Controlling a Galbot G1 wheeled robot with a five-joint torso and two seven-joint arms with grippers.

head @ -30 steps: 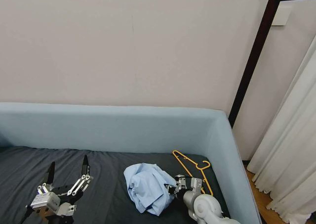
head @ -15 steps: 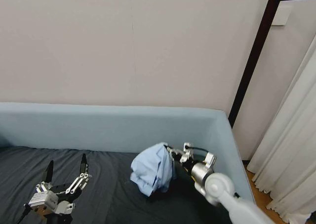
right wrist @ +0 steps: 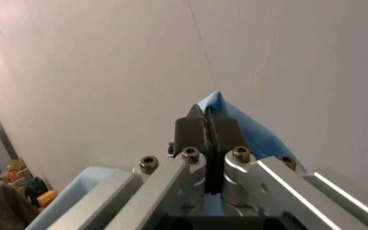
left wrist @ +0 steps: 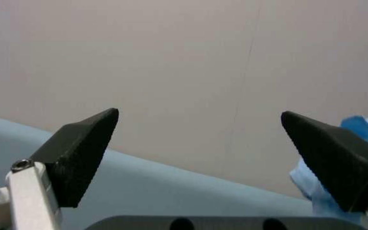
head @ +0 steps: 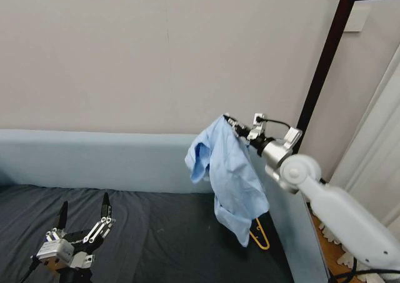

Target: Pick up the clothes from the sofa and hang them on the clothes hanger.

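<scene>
A light blue shirt (head: 230, 177) hangs in the air above the right end of the sofa, pinched at its top by my right gripper (head: 229, 121), which is shut on it. In the right wrist view the closed fingers (right wrist: 204, 129) hold a fold of the blue shirt (right wrist: 241, 125) against the wall. An orange clothes hanger (head: 260, 234) lies on the dark seat by the sofa's right arm, mostly hidden behind the shirt. My left gripper (head: 84, 219) rests low over the seat at the left, open with nothing in it; its fingertips (left wrist: 85, 146) frame the wall.
The pale blue sofa back (head: 112, 161) runs along the wall, with the dark seat cushion (head: 162, 239) below. A dark vertical pole (head: 322, 70) stands right of the sofa. White curtain (head: 381, 152) hangs at the far right.
My right gripper has lifted the blue shirt from seat level up to above the sofa back, and the shirt now hangs unfolded. The left arm has stayed put.
</scene>
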